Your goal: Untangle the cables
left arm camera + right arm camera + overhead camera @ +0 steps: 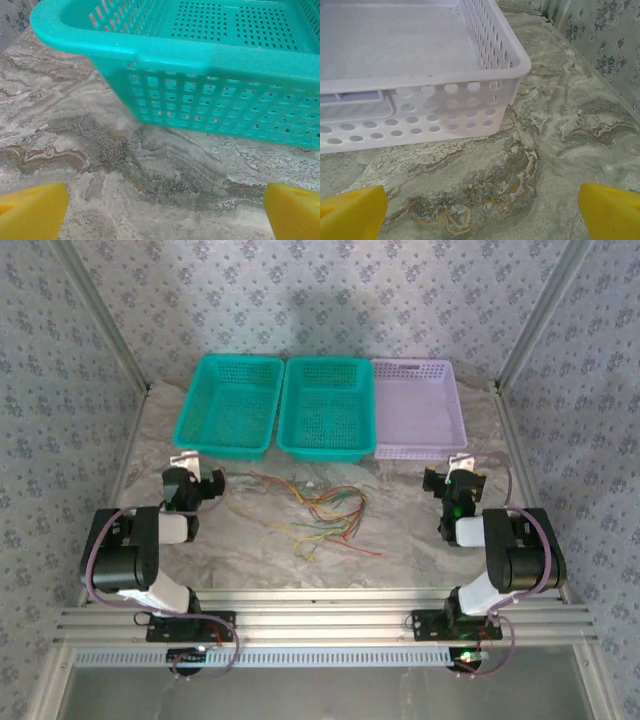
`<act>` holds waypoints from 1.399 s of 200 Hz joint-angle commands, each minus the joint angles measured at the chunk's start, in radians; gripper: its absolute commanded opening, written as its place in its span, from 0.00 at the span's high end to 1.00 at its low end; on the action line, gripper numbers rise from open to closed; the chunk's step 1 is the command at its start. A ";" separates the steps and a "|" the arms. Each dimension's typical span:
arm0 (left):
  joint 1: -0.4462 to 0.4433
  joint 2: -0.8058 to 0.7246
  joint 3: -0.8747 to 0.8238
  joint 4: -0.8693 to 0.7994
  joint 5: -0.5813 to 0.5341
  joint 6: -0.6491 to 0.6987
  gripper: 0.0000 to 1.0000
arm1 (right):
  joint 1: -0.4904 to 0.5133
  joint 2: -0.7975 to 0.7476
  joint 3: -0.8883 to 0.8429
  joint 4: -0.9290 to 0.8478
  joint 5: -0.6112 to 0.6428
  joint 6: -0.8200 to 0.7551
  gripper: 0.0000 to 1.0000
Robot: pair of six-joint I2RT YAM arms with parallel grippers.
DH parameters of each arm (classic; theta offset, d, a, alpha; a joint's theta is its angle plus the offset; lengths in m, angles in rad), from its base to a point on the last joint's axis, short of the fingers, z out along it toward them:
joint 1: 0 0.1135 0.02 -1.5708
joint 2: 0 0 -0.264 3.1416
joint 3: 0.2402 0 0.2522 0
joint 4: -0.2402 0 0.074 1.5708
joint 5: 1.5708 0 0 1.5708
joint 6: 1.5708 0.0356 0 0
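Left gripper sits near the left teal basket, jaws fully spread, holding nothing, pads over the bare table. Cables lie tangled mid-table before the middle teal basket; the baskets are probably sorting bins. Right gripper faces the lilac basket, equally wide and empty. Untangling not yet begun.

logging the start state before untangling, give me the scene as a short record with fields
cables: red, orange, yellow, green; one loose tangle on the marble table, between the arms
baskets: left teal basket, middle teal basket, lilac basket, in a row behind the tangle, all look empty
left gripper: open, holding nothing, facing left teal basket
right gripper: open, holding nothing, facing lilac basket
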 commanded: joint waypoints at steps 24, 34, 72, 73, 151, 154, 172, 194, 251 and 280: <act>0.004 -0.010 0.024 0.001 0.018 0.012 0.00 | 0.000 -0.007 0.012 0.017 0.007 0.003 0.00; 0.004 -0.011 0.024 0.001 0.018 0.012 0.00 | -0.001 -0.007 0.012 0.017 0.006 0.003 0.00; 0.003 -0.010 0.024 0.002 0.018 0.012 0.00 | -0.001 -0.006 0.013 0.017 0.007 0.002 0.00; 0.003 -0.010 0.024 0.001 0.019 0.012 0.00 | -0.001 -0.007 0.013 0.017 0.007 0.002 0.00; 0.003 -0.011 0.024 0.001 0.018 0.013 0.00 | 0.000 -0.006 0.013 0.017 0.007 0.003 0.00; 0.003 -0.010 0.024 0.001 0.019 0.013 0.00 | 0.000 -0.007 0.013 0.017 0.006 0.003 0.00; 0.004 -0.011 0.024 0.001 0.019 0.012 0.00 | 0.001 -0.006 0.013 0.017 0.005 0.003 0.00; 0.003 -0.011 0.024 0.001 0.018 0.013 0.00 | -0.001 -0.007 0.012 0.017 0.005 0.003 0.00; 0.013 -0.140 0.060 -0.165 -0.025 -0.017 0.00 | 0.019 -0.215 0.072 -0.266 0.002 -0.042 0.00; 0.015 -0.250 0.095 -0.363 0.028 -0.011 0.00 | 0.051 -0.379 0.069 -0.363 0.028 -0.026 0.00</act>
